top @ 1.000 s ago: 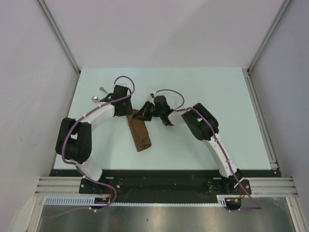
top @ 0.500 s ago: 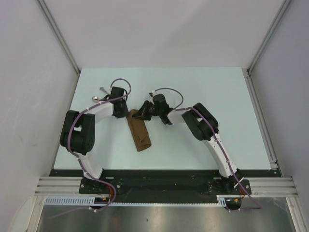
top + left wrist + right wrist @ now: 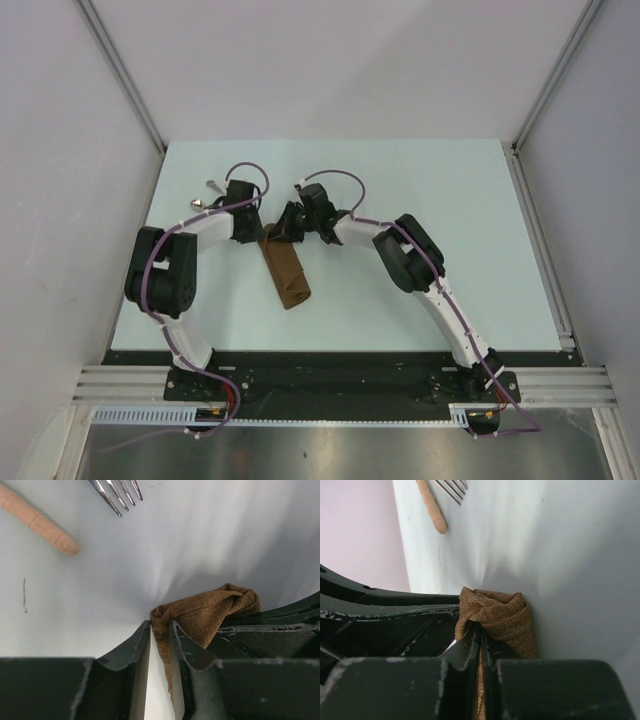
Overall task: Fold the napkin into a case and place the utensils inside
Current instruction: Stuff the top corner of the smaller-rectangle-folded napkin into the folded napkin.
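The brown napkin (image 3: 287,275) lies as a narrow folded case, slanting from the table's middle toward its far left. Both grippers meet at its far end. My left gripper (image 3: 160,624) has its fingers close together, with a bunched corner of the napkin (image 3: 215,607) pinched at the tips. A cloth edge of the napkin (image 3: 507,612) runs between the jaws of my right gripper (image 3: 481,630), which is shut tight on it. The utensils lie beyond, on the bare table: the fork (image 3: 117,492) and the spoon's pale orange handle (image 3: 37,520). From above, the fork (image 3: 213,185) and the spoon (image 3: 198,204) sit left of my left wrist.
The pale green table (image 3: 440,200) ends at a metal rail (image 3: 540,250) on the right. Grey walls close in the back and both sides. My two arms' fingers nearly touch each other over the napkin's end.
My left gripper has narrowed onto the napkin's far corner. The right gripper has shifted left and a little farther away, and the napkin's far end has moved with it.
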Available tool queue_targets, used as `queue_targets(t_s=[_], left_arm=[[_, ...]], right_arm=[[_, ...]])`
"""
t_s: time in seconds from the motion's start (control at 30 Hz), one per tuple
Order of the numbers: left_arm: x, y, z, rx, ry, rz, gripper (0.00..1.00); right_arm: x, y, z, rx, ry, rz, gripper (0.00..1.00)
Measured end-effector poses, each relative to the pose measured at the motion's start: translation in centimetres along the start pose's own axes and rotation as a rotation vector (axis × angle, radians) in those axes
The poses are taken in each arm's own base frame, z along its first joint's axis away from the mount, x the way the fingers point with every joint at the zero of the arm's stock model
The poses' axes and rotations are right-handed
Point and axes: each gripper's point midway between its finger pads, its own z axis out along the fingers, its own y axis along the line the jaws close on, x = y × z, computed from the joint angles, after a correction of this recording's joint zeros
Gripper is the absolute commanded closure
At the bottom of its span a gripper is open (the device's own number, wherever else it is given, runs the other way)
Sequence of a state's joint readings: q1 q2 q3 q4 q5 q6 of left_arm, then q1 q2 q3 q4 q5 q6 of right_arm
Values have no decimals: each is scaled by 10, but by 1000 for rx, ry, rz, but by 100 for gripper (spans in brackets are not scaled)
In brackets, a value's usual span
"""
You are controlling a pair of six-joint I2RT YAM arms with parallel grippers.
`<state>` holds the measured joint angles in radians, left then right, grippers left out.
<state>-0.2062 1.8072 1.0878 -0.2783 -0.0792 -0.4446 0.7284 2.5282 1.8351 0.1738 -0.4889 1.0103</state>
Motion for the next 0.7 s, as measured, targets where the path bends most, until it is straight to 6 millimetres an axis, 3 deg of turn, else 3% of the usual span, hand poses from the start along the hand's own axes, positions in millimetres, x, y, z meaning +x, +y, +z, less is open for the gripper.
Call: queue_targets(t_s=[0.3,0.47,0.6,0.7], left_arm=[[-1,5,2,-18,-17,-8,73],[-1,5,-1,-17,-15,-11,66],[0,2,-13,-10,-6,-19,65],[-6,-9,-32,30,-29,-15,68]], right_arm=[[1,2,9,113,-1,-74,95],[2,2,4,114,-22,-87,90],[5,1,-4,86,-20,-96,82],[8,0,-12,74,-5,-105,82]])
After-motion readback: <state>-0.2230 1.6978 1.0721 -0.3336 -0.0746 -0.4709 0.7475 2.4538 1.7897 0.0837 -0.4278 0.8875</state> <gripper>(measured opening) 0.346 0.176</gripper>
